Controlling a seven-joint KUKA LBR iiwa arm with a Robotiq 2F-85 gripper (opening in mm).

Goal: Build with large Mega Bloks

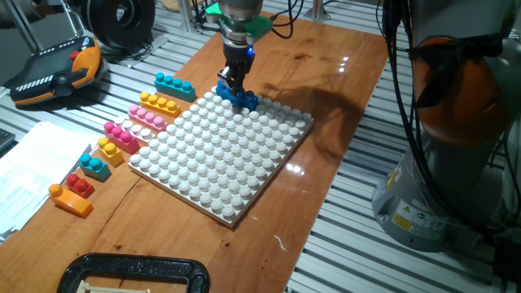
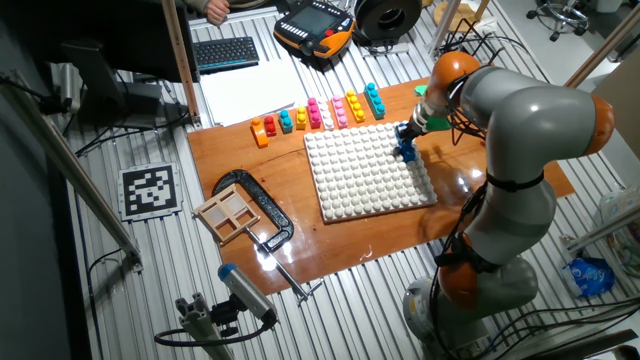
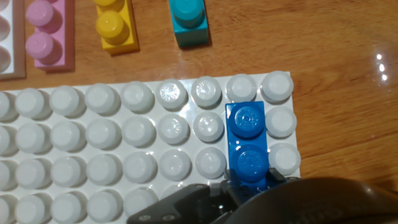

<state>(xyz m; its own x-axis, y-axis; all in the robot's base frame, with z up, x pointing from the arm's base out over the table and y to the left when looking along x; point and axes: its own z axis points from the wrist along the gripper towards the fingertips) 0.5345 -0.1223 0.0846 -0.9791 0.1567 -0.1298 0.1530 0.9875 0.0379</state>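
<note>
A dark blue brick sits on the far corner of the white studded baseplate. My gripper stands upright over the brick's middle, its fingers close around it. In the hand view the brick covers two studs by the plate's right edge, and the dark fingers frame its middle. Loose bricks lie in a row left of the plate: cyan, yellow, pink, magenta, small cyan, red and orange.
A black clamp lies flat at the table's near edge. A teach pendant and papers lie to the left, off the wooden top. The robot's base stands to the right. A small wooden frame lies by the clamp.
</note>
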